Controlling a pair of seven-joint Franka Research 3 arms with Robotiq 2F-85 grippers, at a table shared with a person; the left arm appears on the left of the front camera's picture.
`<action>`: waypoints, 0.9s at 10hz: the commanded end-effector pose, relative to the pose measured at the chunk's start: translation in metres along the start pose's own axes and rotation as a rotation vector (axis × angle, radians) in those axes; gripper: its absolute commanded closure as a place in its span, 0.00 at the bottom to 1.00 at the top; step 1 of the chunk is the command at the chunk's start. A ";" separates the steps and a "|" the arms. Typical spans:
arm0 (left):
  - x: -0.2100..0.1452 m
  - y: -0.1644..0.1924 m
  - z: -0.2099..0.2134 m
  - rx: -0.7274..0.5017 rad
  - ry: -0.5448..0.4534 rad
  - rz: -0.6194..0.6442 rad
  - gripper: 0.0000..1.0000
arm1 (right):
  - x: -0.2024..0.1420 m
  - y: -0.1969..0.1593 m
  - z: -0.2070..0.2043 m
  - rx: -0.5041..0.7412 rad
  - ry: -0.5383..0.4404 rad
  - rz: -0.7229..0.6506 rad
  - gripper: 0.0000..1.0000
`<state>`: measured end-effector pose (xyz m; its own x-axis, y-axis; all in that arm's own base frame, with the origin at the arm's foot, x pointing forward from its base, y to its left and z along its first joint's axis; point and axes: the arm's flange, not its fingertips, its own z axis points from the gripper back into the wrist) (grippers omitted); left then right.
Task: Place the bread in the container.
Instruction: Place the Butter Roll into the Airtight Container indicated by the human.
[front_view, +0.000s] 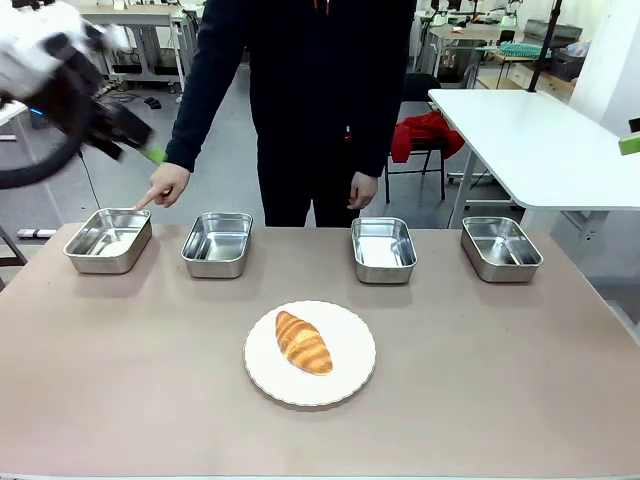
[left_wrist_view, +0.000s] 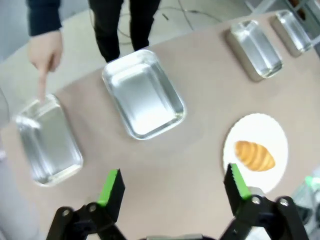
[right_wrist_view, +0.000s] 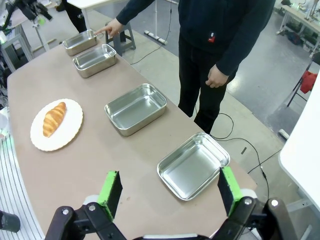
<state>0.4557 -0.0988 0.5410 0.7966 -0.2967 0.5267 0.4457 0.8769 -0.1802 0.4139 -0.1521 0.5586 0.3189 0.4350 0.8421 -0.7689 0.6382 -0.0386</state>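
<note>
A workshop with white benches lies behind the broad tan table (front_view: 120, 400). A person (front_view: 320, 100) in dark clothes stands at its far side. Four steel pans sit in a row along the far edge. One hand (front_view: 165, 185) points a finger at the far-left pan, which I take to be the container (front_view: 100, 264); the other three pans (front_view: 383, 272) stand to its right, well apart from each other. All four look empty.

Near the middle of the table is a round white plate (front_view: 350, 380), and the bread (front_view: 303, 342) lies on it at a slant, untouched.

The left gripper (left_wrist_view: 173, 175) hangs high above the left of the table, its jaws spread wide with nothing between them. The right gripper (right_wrist_view: 169, 175) is high at the far right, likewise wide and empty.

The bread should be light, soft and flaky, and easy to crush. A gentle pinch across its thick middle, not the tapered tips, looks safest.
</note>
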 end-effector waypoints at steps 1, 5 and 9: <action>0.012 -0.049 -0.055 -0.015 0.133 0.208 0.00 | 0.001 0.000 0.000 0.002 -0.006 0.002 0.00; -0.013 -0.082 -0.101 0.006 0.188 0.246 0.00 | 0.001 0.000 0.000 0.002 -0.006 0.002 0.00; -0.013 -0.082 -0.101 0.006 0.188 0.246 0.00 | 0.001 0.000 0.000 0.002 -0.006 0.002 0.00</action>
<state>0.4530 -0.2071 0.4653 0.9450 -0.1163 0.3056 0.2083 0.9346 -0.2883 0.4137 -0.1528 0.5583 0.3206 0.4348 0.8415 -0.7681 0.6392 -0.0376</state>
